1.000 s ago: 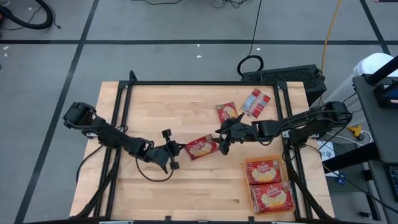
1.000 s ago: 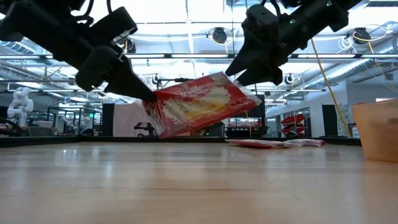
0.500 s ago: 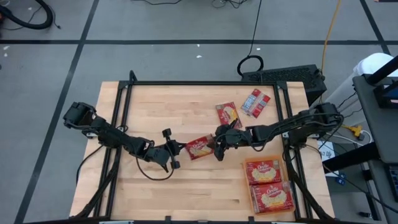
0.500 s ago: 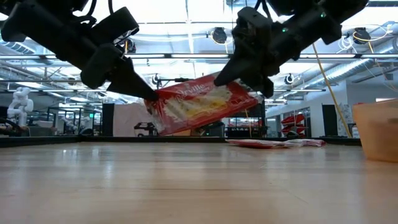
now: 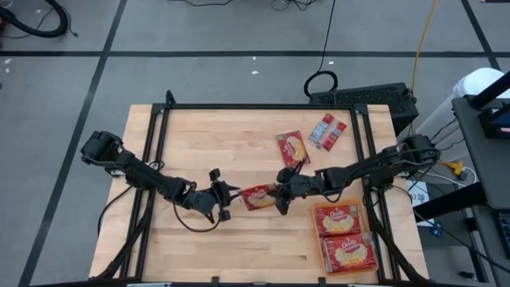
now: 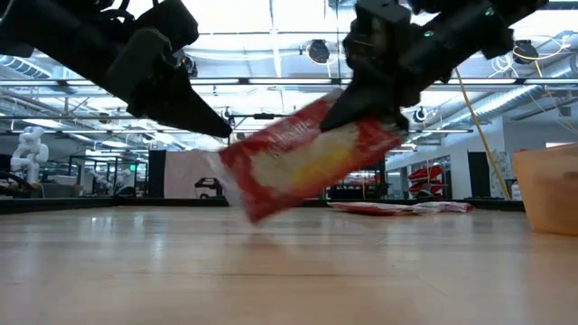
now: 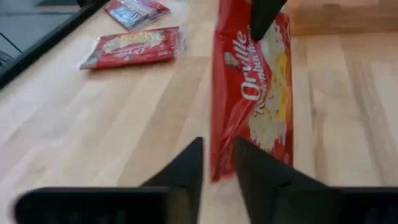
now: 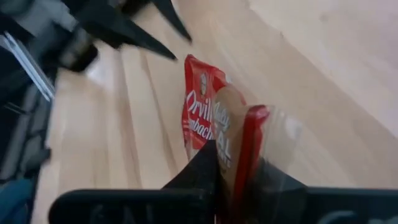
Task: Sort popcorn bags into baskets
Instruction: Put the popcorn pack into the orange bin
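Low view: the orange basket (image 6: 553, 188) is cut off by the right picture edge, and the two popcorn bags lying far back on the table (image 6: 397, 208) appear only as thin edge-on strips, their print unreadable. Left wrist view: the top of the held popcorn bag (image 7: 252, 87) runs past the upper edge. Right wrist view: that bag's near end is blurred and partly hidden behind the right gripper (image 8: 239, 168).

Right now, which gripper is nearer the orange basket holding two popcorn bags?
Right. The right gripper, shut on a red popcorn bag, sits just left of the orange basket; the left gripper is farther left, beyond that bag.
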Action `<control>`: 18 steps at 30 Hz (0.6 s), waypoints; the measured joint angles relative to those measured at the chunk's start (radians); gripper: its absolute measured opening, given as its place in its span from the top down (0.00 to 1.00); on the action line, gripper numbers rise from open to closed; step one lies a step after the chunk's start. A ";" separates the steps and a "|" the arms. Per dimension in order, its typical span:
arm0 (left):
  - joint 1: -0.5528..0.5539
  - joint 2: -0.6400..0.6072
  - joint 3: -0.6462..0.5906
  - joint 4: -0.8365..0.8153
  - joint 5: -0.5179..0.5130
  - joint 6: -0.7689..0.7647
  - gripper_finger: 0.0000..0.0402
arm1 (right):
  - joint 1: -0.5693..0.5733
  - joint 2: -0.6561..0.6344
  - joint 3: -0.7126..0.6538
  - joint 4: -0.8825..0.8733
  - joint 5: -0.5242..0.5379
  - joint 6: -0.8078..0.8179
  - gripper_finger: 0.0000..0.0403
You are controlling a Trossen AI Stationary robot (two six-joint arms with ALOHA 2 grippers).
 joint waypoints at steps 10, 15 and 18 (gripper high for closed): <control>0.000 0.010 0.000 -0.013 0.003 -0.212 0.35 | 0.100 -0.221 0.000 -0.328 0.003 0.170 0.98; -0.002 0.036 0.001 -0.028 0.013 -0.301 0.30 | 0.164 -0.332 0.024 -0.572 0.007 0.313 0.98; -0.016 0.060 -0.001 -0.023 0.015 -0.342 0.30 | 0.202 -0.383 0.059 -0.691 -0.003 0.407 0.98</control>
